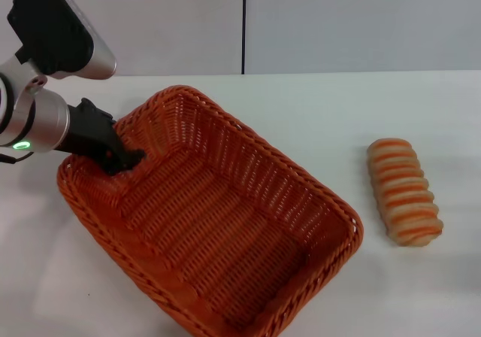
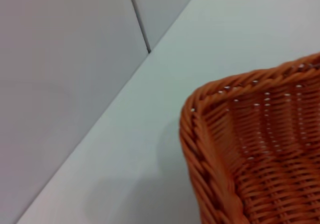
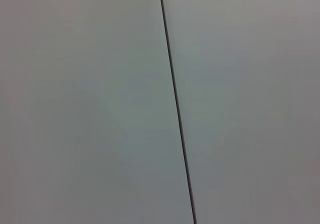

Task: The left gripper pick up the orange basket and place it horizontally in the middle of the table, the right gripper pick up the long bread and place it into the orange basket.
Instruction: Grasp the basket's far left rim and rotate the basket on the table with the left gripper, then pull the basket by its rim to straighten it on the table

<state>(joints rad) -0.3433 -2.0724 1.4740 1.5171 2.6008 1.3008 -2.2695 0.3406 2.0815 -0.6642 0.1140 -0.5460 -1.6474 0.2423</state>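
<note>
White table [image 1: 301, 104], orange basket [image 1: 225, 224] diagonal, left gripper [image 1: 120, 156] closing on rim

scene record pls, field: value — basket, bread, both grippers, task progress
basket: orange basket on the table, lying diagonally, nothing inside
bread: long bread on the table to the basket's right, apart from it
left gripper: left gripper at the basket's far-left corner, over the rim, fingers reaching inside the wall; a closed grasp cannot be confirmed
right gripper: not in view; the right wrist view shows only the wall
progress: basket not yet horizontal, bread not yet picked up
</note>
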